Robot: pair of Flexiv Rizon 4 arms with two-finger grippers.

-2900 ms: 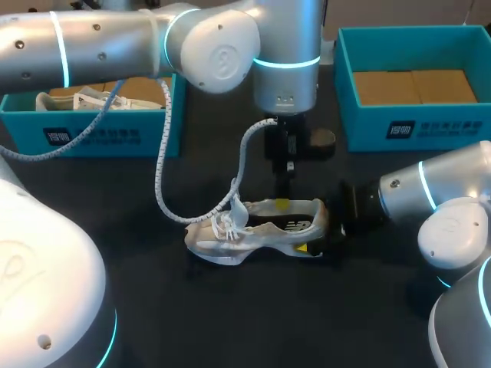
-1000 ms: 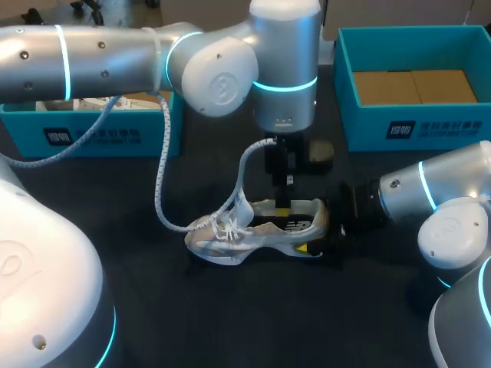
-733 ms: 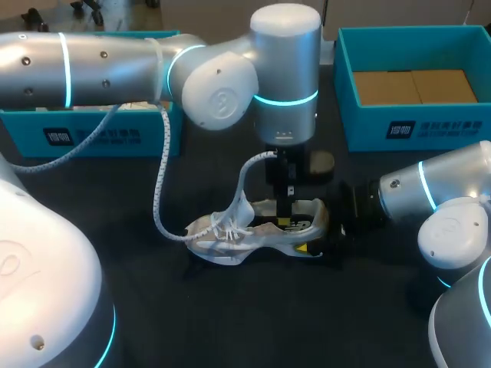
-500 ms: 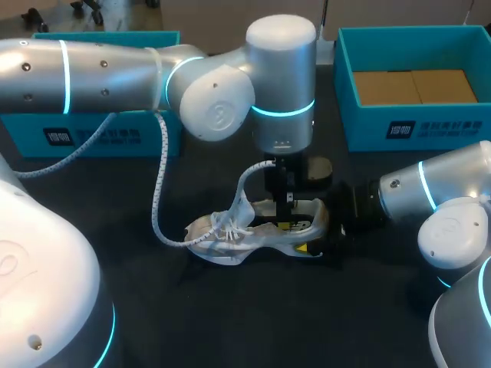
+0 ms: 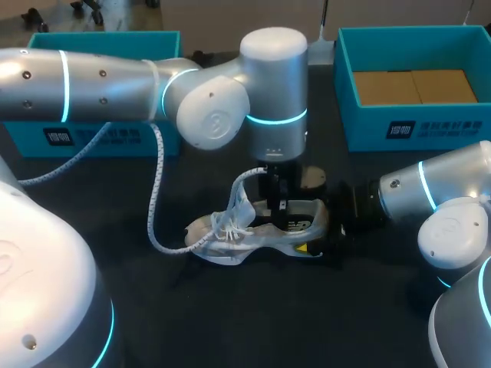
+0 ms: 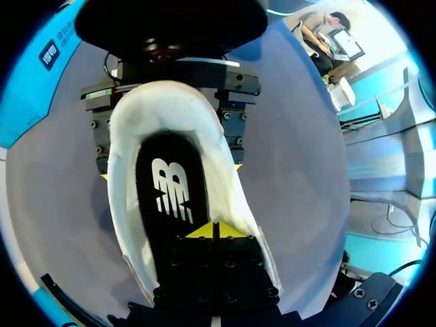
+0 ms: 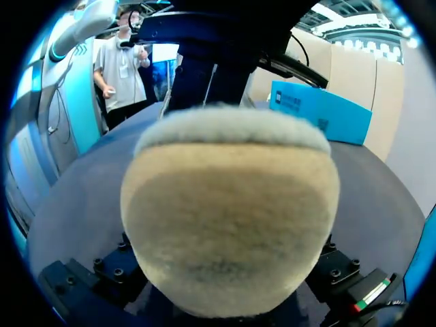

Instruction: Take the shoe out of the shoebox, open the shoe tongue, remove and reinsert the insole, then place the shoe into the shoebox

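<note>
1. The left arm (image 5: pixel 100 77) had come lower over the last few seconds. The left gripper (image 5: pixel 280 221), which had hung above the shoe (image 5: pixel 230 234), now reached down into the shoe's opening.
2. The shoe itself had not shifted. It lay out of its box on the dark table (image 5: pixel 253 307), in front of and between the left shoebox (image 5: pixel 100 134) and the right shoebox (image 5: pixel 414 126), with its toe toward the robot's left.
3. The right gripper (image 5: pixel 326 232) had stayed put, clamped on the heel from both sides and steadying the shoe.
4. This looked like the insole stage of the task. Whether the insole was about to be lifted out or had just been pushed back in could not be told.
5. The left wrist view looked into the shoe. The black insole (image 6: pixel 170 197) lay flat inside it, and the left gripper's yellow tips were pressed together on or just above the insole, with nothing seen between them.
6. The head view hid those tips inside the shoe, but it showed both boxes.
7. The right wrist view showed little beyond the pale heel filling the space between its fingers.
</note>
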